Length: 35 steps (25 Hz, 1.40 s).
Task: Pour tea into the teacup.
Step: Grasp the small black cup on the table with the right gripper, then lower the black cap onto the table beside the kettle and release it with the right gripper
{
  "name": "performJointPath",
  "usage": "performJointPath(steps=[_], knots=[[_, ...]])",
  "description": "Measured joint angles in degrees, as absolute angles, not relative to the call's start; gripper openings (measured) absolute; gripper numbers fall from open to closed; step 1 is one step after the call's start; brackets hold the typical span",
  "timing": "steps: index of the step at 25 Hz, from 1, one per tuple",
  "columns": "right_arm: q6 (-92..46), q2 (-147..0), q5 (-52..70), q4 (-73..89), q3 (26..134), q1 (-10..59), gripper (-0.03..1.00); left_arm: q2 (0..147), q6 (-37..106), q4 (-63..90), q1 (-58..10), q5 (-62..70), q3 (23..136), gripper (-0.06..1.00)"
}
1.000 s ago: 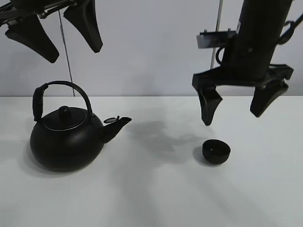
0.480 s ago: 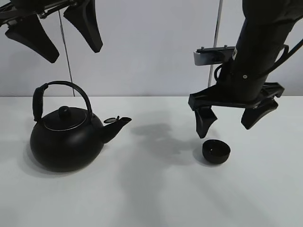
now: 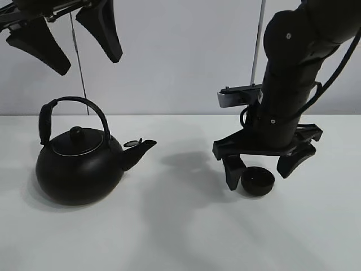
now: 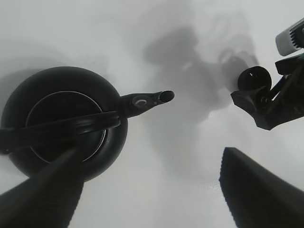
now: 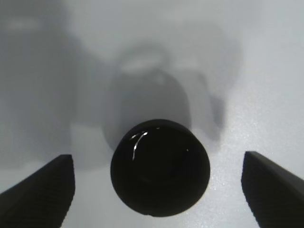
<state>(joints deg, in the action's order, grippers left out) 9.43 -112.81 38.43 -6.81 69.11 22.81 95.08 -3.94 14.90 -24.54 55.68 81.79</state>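
Note:
The teacup (image 3: 258,181) is a small matte-black bowl-like cup on the white table, right of centre. It also shows in the right wrist view (image 5: 160,166) and the left wrist view (image 4: 255,79). My right gripper (image 3: 262,170) is open and low, its fingers (image 3: 233,172) standing on either side of the cup without touching it. The big black kettle (image 3: 79,164) with an arched handle stands at the left, spout pointing right toward the cup. My left gripper (image 3: 67,36) is open and empty, high above the kettle (image 4: 64,126).
The white table (image 3: 180,237) stretches toward the front edge. A pale wall stands behind, with thin vertical poles (image 3: 79,62) at left and right. The right arm's shadow lies between kettle and cup.
My right gripper has come down and slightly left, from well above the cup to straddling it at table height. The left gripper, kettle and cup have not moved.

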Motion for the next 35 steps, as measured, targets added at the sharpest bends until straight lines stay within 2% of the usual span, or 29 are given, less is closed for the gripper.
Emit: performJointPath(steps=[4,8,9,16,27,35], knots=[[10.3,-114.3,38.0,-6.9,69.1,22.8,0.59,95.1,-3.9,14.9,-24.5,55.7,81.8,0.57],[11.0,-114.7,38.0,-6.9,69.1,22.8,0.42,95.1,-3.9,14.9,-24.5,55.7,81.8,0.57],[11.3,-114.7,38.0,-6.9,69.1,22.8,0.40,95.1,-3.9,14.9,-24.5,55.7,81.8,0.57],[11.8,-114.4,39.3,-6.4,70.3,22.8,0.40,95.1,-3.9,14.9,-24.5,55.7,81.8,0.57],[8.6,-114.7,45.1,-2.5,81.8,23.0,0.40,95.1,-3.9,14.9,-24.5,55.0,81.8,0.57],[7.7,-118.6,42.3,-2.0,82.2,27.3,0.40,95.1,-3.9,14.9,-24.5,54.6,81.8,0.57]])
